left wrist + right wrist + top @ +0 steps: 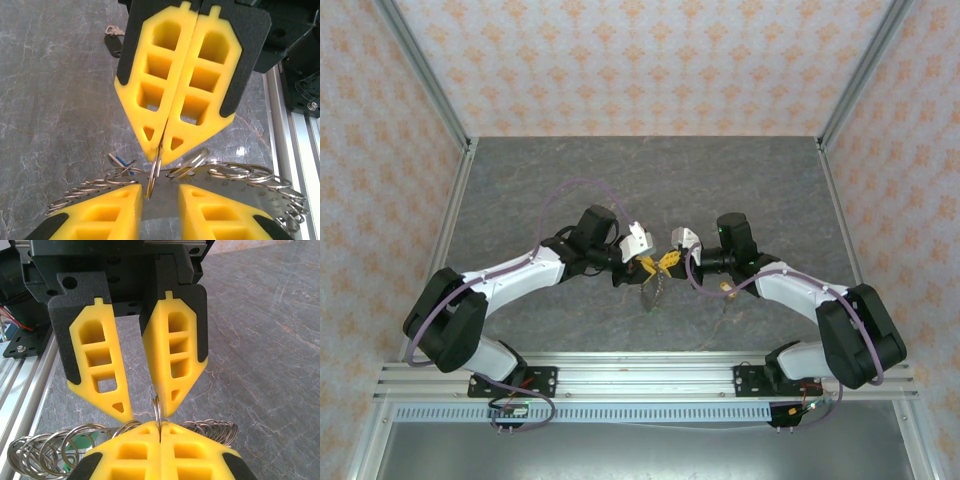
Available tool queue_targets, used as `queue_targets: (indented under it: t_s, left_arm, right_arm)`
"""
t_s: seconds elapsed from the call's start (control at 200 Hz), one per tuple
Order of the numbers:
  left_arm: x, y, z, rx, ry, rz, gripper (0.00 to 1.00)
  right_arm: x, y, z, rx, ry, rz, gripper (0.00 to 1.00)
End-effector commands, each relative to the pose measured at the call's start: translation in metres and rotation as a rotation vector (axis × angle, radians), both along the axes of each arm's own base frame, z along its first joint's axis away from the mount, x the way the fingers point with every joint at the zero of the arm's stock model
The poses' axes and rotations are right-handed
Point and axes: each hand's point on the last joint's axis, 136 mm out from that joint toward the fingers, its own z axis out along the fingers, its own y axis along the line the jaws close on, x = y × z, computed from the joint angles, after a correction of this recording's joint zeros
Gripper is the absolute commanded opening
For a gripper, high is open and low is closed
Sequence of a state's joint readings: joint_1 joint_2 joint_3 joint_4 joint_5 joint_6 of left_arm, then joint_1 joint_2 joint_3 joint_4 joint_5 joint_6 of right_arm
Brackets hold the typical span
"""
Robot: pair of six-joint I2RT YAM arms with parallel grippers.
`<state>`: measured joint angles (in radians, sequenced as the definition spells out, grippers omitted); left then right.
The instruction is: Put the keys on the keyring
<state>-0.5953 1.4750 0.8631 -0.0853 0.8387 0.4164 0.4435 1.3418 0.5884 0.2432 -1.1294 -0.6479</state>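
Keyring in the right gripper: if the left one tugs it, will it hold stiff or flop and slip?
Probably floppy: the keyring is a flat metal plate, held only by one of the loose rings along its edge. Likely slippery: thin bare metal pinched edge-on. Looks light, so the left gripper should shift it easily.

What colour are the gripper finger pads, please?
Yellow pads, black-backed; clearest in the left wrist view.

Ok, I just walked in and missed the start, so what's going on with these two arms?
Both arms meet mid-table at the keyring. The right gripper is shut on one thin metal ring of it, holding that ring on edge. The left gripper faces it with fingers open on either side of the ring. A blue key shows among the rings, while a dark-headed key lies loose on the table, not yet on.
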Motion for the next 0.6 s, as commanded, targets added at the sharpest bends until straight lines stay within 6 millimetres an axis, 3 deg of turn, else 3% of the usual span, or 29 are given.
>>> queue_targets:
  t_s: [0.0,0.165,0.596]
  left_arm:
    - [0.004,0.004,0.013,0.003,-0.043,0.009,0.25]
    - [0.006,0.002,0.015,-0.005,-0.051,0.009,0.18]
    - [0.012,-0.006,0.023,-0.050,-0.049,0.008,0.23]
  right_arm:
    - [-0.002,0.003,0.010,0.028,-0.035,0.039,0.00]
    - [-0.004,0.004,0.011,0.032,-0.033,0.056,0.00]
    - [-0.005,0.005,0.013,0.052,-0.026,0.064,0.00]
